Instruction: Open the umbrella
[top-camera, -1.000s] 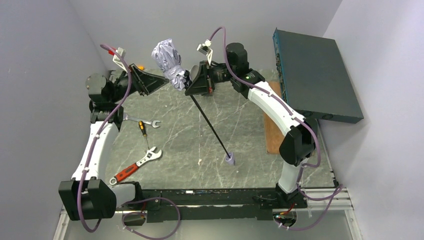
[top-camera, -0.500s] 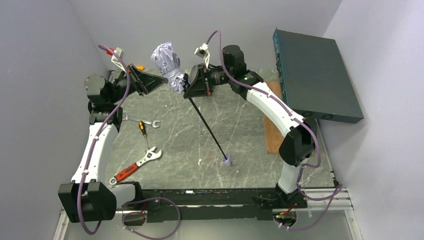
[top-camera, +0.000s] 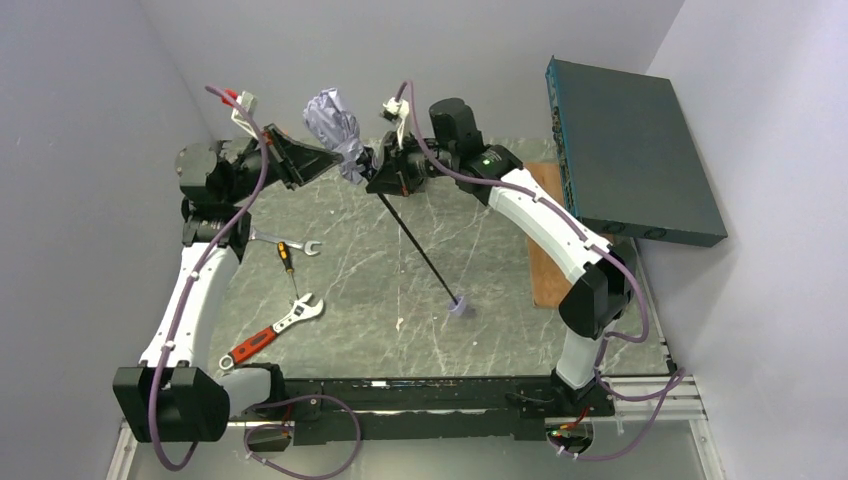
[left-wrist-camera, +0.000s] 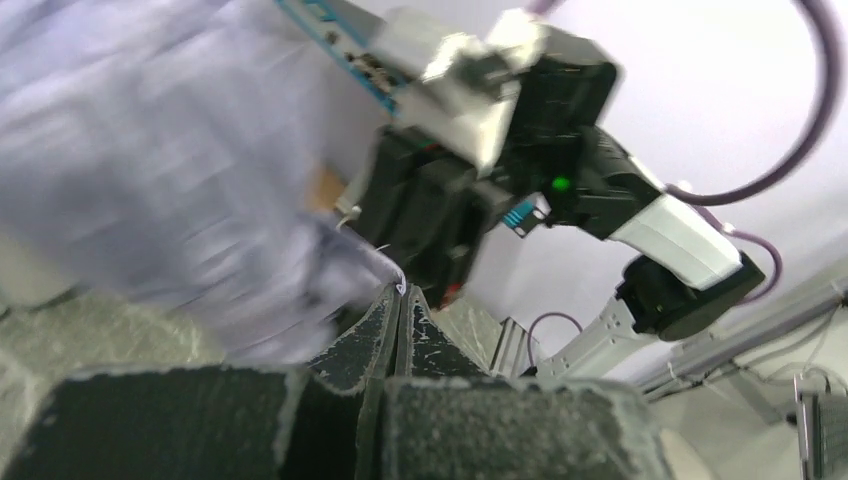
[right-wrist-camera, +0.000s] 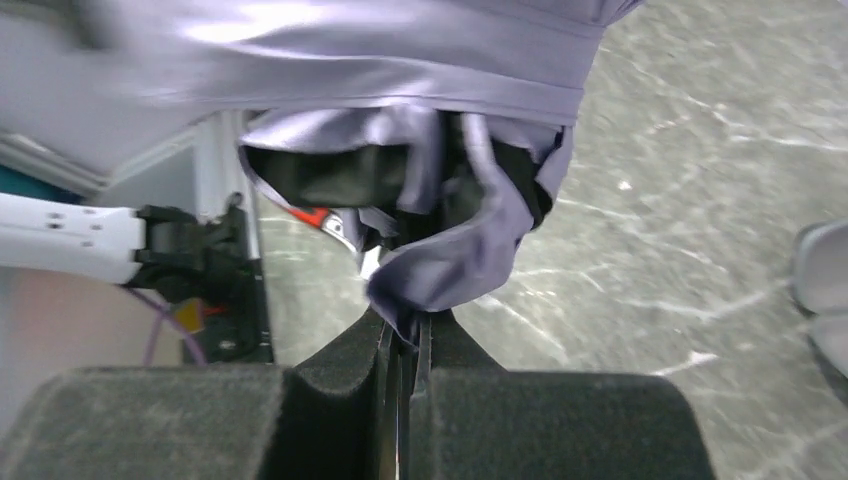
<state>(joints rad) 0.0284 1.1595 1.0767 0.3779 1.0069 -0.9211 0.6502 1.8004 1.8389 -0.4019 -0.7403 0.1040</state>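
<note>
The umbrella (top-camera: 333, 118) hangs tilted above the back of the table, its pale canopy still a crumpled bundle. Its thin black shaft (top-camera: 420, 250) slants down to the small pale handle (top-camera: 461, 308) just above the tabletop. My right gripper (top-camera: 372, 180) is shut on a fold of canopy cloth (right-wrist-camera: 450, 270) at the bundle's lower end, seen between its tips (right-wrist-camera: 403, 335). My left gripper (top-camera: 338, 157) comes from the left. Its jaws (left-wrist-camera: 400, 292) are pressed together with the edge of the blurred canopy (left-wrist-camera: 150, 170) at their very tip.
A large dark teal flat box (top-camera: 630, 150) leans at the right, over a wooden board (top-camera: 545, 260). On the left of the marble top lie a silver spanner (top-camera: 292, 243), a screwdriver (top-camera: 286, 258) and a red-handled adjustable wrench (top-camera: 270, 333).
The left jaws have gone from open to shut at the canopy's edge. The right gripper has come down and shifted a little left and toward the front; the umbrella's canopy has hardly moved.
</note>
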